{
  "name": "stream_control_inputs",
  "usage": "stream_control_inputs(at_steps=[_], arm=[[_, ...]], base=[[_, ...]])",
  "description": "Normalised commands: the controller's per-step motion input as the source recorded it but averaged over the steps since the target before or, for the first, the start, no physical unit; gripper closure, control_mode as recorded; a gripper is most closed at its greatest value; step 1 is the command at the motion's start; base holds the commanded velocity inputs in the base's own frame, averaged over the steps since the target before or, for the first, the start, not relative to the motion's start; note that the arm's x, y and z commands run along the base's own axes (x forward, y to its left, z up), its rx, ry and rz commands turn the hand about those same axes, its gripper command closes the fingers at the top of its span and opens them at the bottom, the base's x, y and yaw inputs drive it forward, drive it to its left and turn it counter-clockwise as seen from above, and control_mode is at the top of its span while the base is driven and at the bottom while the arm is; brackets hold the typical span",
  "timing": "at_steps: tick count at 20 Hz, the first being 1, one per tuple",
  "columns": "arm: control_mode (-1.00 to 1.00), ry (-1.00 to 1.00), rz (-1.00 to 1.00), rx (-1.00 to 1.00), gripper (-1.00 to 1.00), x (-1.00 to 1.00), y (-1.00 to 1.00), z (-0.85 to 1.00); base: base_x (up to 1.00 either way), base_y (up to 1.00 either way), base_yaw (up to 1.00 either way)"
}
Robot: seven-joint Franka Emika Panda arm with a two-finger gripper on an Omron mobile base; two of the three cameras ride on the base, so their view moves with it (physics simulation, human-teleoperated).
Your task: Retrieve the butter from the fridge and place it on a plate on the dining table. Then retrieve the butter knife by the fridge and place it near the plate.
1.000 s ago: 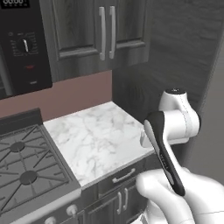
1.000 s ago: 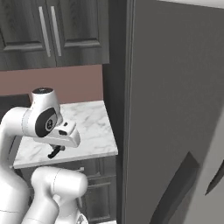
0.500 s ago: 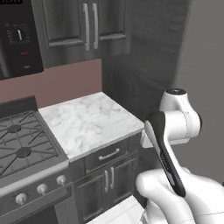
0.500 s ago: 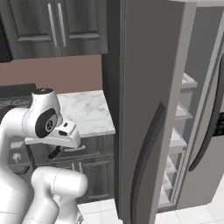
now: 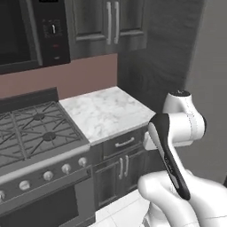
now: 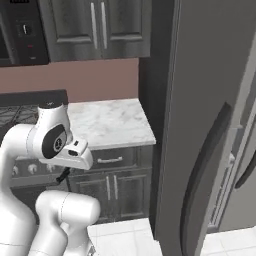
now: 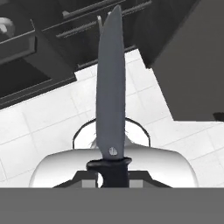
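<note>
Gripper point(image 7: 113, 175) is clamped on the butter knife point(image 7: 110, 92) by its dark handle, blade sticking out toward 12 o'clock; looks light, stiff, kinda slippery, so handle's the spot.

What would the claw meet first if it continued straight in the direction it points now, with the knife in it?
Probably the white tiled floor. In the hand view the claw points down, and the butter knife it grips would touch first. Its tip overlaps the dark lower cabinets, but depth there is unclear.
</note>
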Motion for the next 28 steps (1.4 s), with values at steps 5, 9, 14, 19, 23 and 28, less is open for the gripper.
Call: stream_control_inputs(at_steps=[5,9,14,19,23,28], arm=[[1.00,0.00,0.00,0.00,1.00,0.00,0.00,0.00],[1.00,0.00,0.00,0.00,1.00,0.00,0.00,0.00],[1.00,0.00,0.00,0.00,1.00,0.00,0.00,0.00],[1.00,0.00,0.00,0.00,1.00,0.00,0.00,0.00],[1.00,0.00,0.00,0.00,1.00,0.00,0.00,0.00],[1.00,0.00,0.00,0.00,1.00,0.00,0.00,0.00]], base=[[-0.29,0.86,0.33],[-0.42,0.63,0.54],[-0.41,0.49,0.75],[-0.25,0.58,0.88],[-0.12,0.56,0.84],[0.00,0.11,0.85]])
